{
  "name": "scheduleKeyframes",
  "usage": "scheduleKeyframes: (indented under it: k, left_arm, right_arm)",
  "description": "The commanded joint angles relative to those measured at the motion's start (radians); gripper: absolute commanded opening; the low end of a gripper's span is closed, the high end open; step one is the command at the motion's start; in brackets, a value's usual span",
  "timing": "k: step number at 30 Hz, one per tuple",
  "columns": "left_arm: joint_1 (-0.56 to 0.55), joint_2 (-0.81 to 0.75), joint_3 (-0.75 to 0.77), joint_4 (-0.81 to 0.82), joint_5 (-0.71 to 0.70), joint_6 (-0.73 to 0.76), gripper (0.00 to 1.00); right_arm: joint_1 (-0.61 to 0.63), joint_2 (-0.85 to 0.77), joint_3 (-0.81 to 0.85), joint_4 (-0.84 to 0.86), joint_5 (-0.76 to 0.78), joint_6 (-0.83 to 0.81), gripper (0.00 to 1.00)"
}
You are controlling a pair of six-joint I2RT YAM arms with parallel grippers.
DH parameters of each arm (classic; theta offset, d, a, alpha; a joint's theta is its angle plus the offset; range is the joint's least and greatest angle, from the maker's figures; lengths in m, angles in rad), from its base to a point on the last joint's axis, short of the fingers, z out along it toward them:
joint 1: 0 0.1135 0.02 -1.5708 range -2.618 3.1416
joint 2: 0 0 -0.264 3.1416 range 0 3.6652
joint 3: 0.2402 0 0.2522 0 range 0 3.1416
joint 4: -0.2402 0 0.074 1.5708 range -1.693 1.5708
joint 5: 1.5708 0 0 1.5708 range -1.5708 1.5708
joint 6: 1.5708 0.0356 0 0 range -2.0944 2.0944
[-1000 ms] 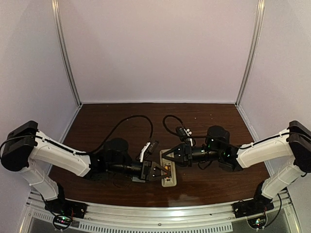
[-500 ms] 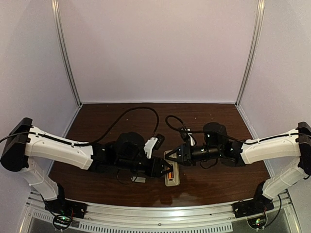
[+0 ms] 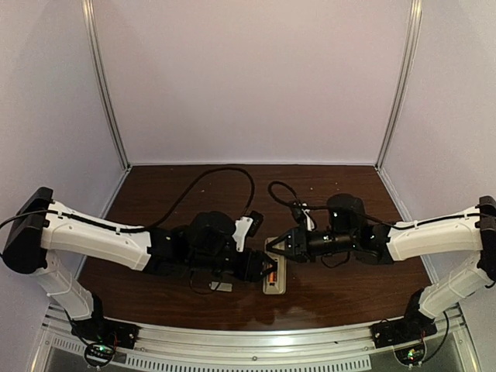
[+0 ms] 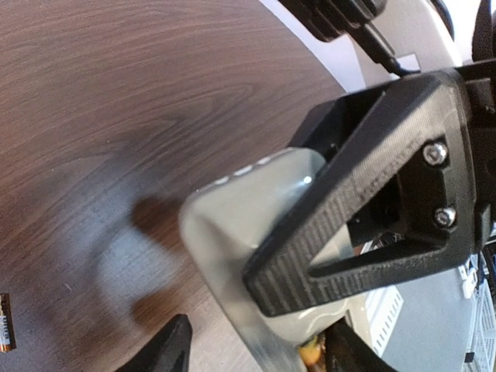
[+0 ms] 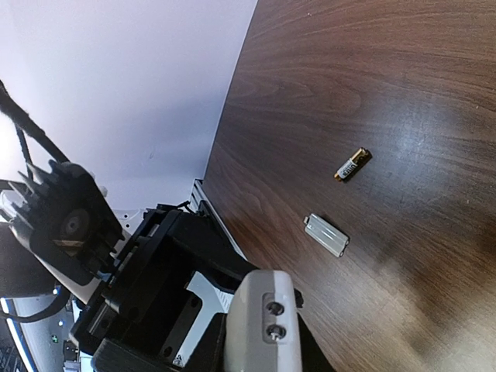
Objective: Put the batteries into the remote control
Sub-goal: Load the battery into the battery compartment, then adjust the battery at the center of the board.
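The remote control (image 3: 274,280) is held above the wood, back up, near the table's front, its pale beige body close up in the left wrist view (image 4: 248,232). My right gripper (image 3: 279,244) is shut on its far end, which shows between my fingers in the right wrist view (image 5: 267,322). My left gripper (image 3: 265,270) is over the battery bay, its jaws apart astride the remote's edge (image 4: 256,353). One copper-gold battery (image 4: 310,356) sits at the bay by my left gripper's right finger. The other battery (image 5: 352,164) lies loose on the table.
A small flat pale grey plate (image 5: 326,235) lies on the wood near the loose battery, and shows by the left arm in the top view (image 3: 221,286). Black cables (image 3: 225,174) loop behind both arms. Pale walls enclose the table.
My left arm has shifted a little to the right, keeping its gripper over the battery bay. My right gripper has stayed on the remote's far end, shifting only slightly.
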Motion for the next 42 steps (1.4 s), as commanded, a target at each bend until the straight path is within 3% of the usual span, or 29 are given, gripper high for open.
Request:
scheduleKeyframes:
  k: [1, 4, 10, 14, 21, 32, 42]
  left_arm:
    - [0.015, -0.044, 0.024, -0.093, -0.031, 0.127, 0.65]
    - [0.036, -0.117, -0.009, -0.150, -0.036, 0.148, 0.71]
    - [0.136, -0.256, -0.104, -0.291, -0.086, 0.158, 0.72]
    - [0.224, -0.267, -0.085, -0.460, -0.102, 0.200, 0.71]
    - [0.258, -0.031, 0.132, -0.769, -0.115, 0.356, 0.64]
    - [0.266, 0.268, 0.347, -0.816, -0.022, 0.550, 0.45]
    - [0.320, 0.419, 0.466, -0.878, 0.002, 0.580, 0.40]
  right_arm:
    - [-0.033, -0.043, -0.030, 0.055, -0.069, 0.014, 0.00]
    - [-0.074, -0.044, -0.086, 0.108, -0.091, 0.018, 0.00]
    - [-0.120, -0.057, -0.153, 0.248, -0.160, 0.009, 0.00]
    - [-0.125, -0.076, -0.150, 0.238, -0.193, -0.039, 0.00]
    - [-0.129, -0.090, -0.158, 0.272, -0.262, -0.048, 0.00]
    - [-0.150, -0.141, -0.187, 0.273, -0.314, -0.050, 0.00]
    - [-0.184, -0.211, -0.193, 0.213, -0.342, -0.066, 0.00]
